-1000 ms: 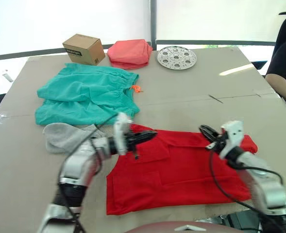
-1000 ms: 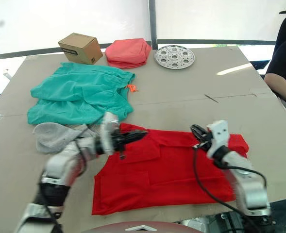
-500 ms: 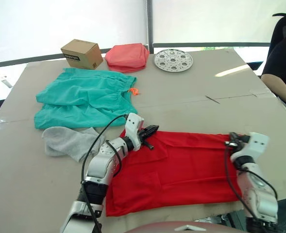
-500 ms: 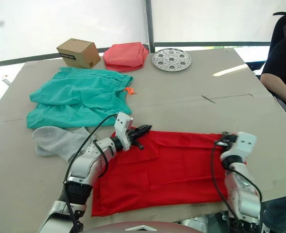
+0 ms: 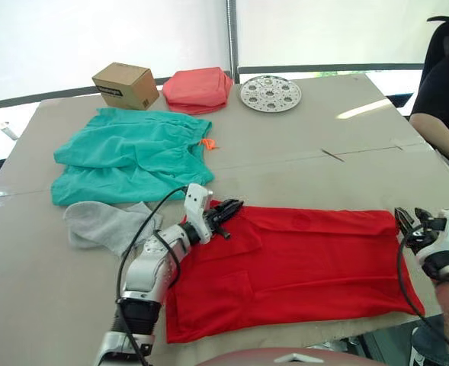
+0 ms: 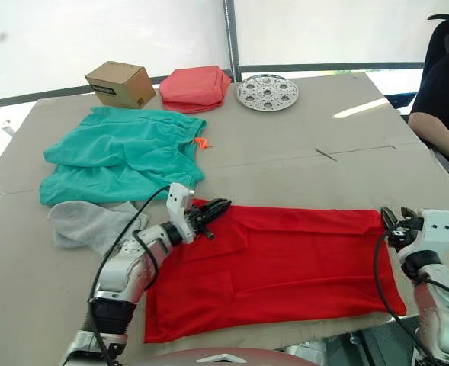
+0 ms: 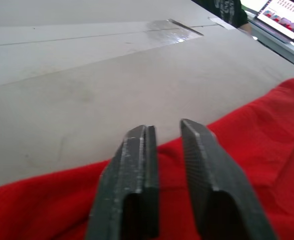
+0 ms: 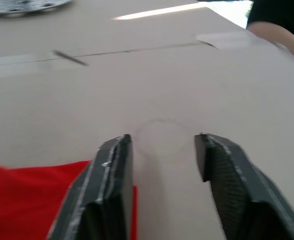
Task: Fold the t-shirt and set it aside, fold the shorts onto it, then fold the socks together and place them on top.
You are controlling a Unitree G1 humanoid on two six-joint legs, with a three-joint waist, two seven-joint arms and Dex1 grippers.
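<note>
1. The t-shirt (image 5: 300, 255) is seen spread as a long red band on the table (image 5: 285, 168), near its front edge.
2. The left gripper (image 5: 228, 211) is placed over the t-shirt's far left corner; in the left wrist view its fingers (image 7: 137, 170) are held a narrow gap apart above the red fabric, with nothing pinched.
3. The right gripper (image 5: 408, 223) is seen just beyond the t-shirt's right end; in the right wrist view its jaws are spread wide over bare table, with the red edge beside one finger.
4. The shorts (image 5: 129, 156) are laid flat behind the t-shirt's left end, apart from it.
5. The socks (image 5: 106, 223) lie just left of the t-shirt, in front of the shorts.
6. A cardboard box (image 5: 126, 84), a folded coral-pink cloth (image 5: 199, 88) and a round metal plate (image 5: 271, 93) are lined along the far edge, well behind the t-shirt.
</note>
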